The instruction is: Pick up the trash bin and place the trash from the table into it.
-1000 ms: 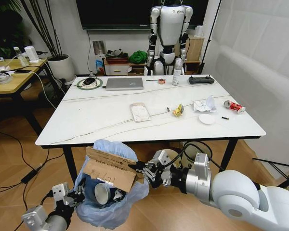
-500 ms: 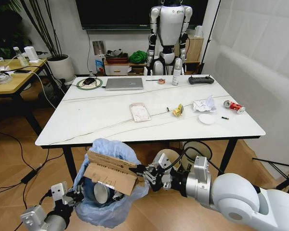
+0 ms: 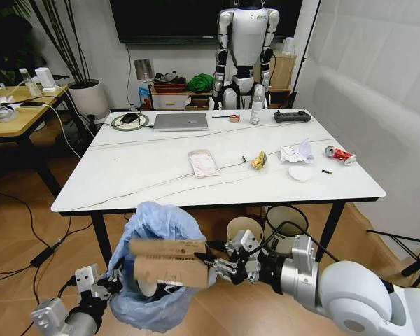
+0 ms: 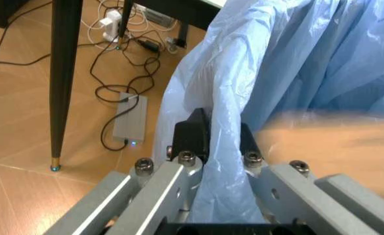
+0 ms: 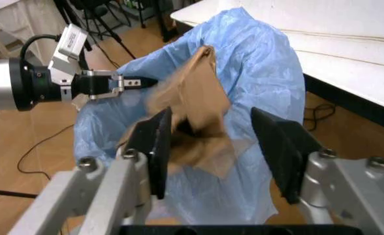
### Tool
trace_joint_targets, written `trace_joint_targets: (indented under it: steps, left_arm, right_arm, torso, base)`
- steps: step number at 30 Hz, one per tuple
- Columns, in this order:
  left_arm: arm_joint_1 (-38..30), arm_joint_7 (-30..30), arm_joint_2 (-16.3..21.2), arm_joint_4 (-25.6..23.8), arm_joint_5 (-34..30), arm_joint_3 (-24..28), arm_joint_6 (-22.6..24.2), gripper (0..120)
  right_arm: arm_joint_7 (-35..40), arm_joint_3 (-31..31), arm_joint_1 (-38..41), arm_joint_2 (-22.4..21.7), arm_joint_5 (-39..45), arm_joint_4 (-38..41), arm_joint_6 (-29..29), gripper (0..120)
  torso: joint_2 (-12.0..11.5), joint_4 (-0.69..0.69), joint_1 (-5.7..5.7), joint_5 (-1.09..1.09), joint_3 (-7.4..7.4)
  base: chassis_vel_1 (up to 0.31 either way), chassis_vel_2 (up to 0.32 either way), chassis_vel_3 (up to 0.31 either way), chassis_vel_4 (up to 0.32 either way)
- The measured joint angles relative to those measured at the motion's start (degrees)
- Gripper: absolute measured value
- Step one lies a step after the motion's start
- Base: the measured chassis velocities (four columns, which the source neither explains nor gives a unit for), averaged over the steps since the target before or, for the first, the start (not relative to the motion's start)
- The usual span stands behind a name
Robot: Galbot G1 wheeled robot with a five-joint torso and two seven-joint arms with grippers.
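The trash bin (image 3: 154, 238), lined with a crinkled light-blue bag, hangs low in front of the table (image 3: 126, 175). My left gripper (image 3: 110, 285) is shut on the bag-covered rim (image 4: 211, 147). Brown cardboard (image 3: 169, 262) (image 5: 193, 105) lies blurred across the bin's mouth. Just to its right is my right gripper (image 3: 220, 267) (image 5: 221, 147), about half open, its fingers (image 5: 158, 147) just letting go of the cardboard. On the table lie a crumpled tissue (image 3: 296, 152), a yellow wrapper (image 3: 259, 161), a red can (image 3: 340, 155), a white plate (image 3: 300, 173) and a pen (image 3: 327, 171).
A laptop (image 3: 180, 121), a bottle (image 3: 256, 108) and a black controller (image 3: 292, 116) sit at the table's far side. A cream round bin (image 3: 243, 229) and a white black-rimmed bin (image 3: 285, 222) stand under it. A wooden table (image 3: 14, 105) is at the left.
The right gripper has opened and drawn back slightly to the right. The cardboard has dropped lower and flatter into the bin's mouth. The left gripper still holds the bin.
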Motion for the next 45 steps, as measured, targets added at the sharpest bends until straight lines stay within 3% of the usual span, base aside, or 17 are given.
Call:
trace_joint_targets:
  steps: [2, 8, 15, 19, 25, 29, 31, 40, 45]
  left_arm:
    - [0.01, 0.00, -0.10, -0.01, 0.05, 0.08, 0.00, 1]
    - [0.05, 0.03, -0.39, -0.10, 0.50, 0.39, -0.01, 1]
    - [0.07, 0.19, -0.42, -0.04, 0.61, 0.39, -0.08, 1]
    - [0.10, 0.19, -0.16, 1.22, 0.72, 0.32, -0.09, 1]
    - [-0.05, -2.15, 0.02, 3.81, -0.26, 0.28, 0.36, 1]
    - [0.28, -6.65, 0.71, 4.24, -1.46, 0.71, 1.99, 1]
    - [0.23, -6.64, 0.83, 4.11, -2.78, 0.71, 1.98, 1]
    - [-0.54, -6.17, 1.85, 3.27, -4.15, -0.08, 1.95, 1]
    - [-0.06, -5.40, 1.35, 3.26, -3.46, 0.43, 1.79, 1]
  right_arm:
    - [-0.02, 0.40, -0.41, -0.17, -0.04, 0.10, -0.02, 53]
    - [-0.10, 1.65, -1.81, -0.75, -0.42, 0.47, -0.04, 79]
    - [-0.11, 2.77, -1.66, -0.64, -0.34, 0.56, -0.05, 99]
    - [-0.13, 4.52, -1.74, -0.34, -0.27, -0.25, 0.00, 100]
    - [-0.32, 12.18, -5.40, 0.36, -0.21, -1.78, 0.40, 100]
    - [-0.52, 23.30, -11.41, 1.61, -0.21, -2.79, 1.05, 100]
    - [-0.51, 25.75, -12.72, 2.27, -0.14, -2.82, 1.09, 100]
    - [0.64, 29.17, -13.52, 5.59, 0.04, -3.92, 1.09, 100]
    - [5.56, 28.33, -10.80, 9.66, -0.83, -9.04, 2.72, 100]
  torso:
    - [0.00, 0.00, 0.00, 0.00, 0.00]
    - [0.00, 0.00, 0.00, 0.00, 0.00]
    - [0.00, 0.00, 0.00, 0.00, 0.00]
    - [0.00, 0.00, 0.00, 0.00, 0.00]
    - [0.00, 0.01, 0.00, 0.00, 0.00]
    - [0.00, 0.00, 0.00, 0.01, 0.00]
    - [0.00, 0.00, 0.00, 0.00, 0.00]
    - [0.00, 0.00, 0.00, 0.00, 0.00]
    - [0.00, 0.00, 0.00, 0.00, 0.00]
  base:
    - [0.000, 0.000, 0.000, 0.000]
    - [0.000, 0.000, 0.000, 0.000]
    - [0.000, 0.000, 0.000, 0.000]
    - [0.000, 0.000, 0.000, 0.000]
    - [0.000, 0.000, 0.000, 0.000]
    - [0.000, 0.000, 0.000, 0.000]
    - [0.000, 0.000, 0.000, 0.000]
    - [0.000, 0.000, 0.000, 0.000]
    - [0.000, 0.000, 0.000, 0.000]
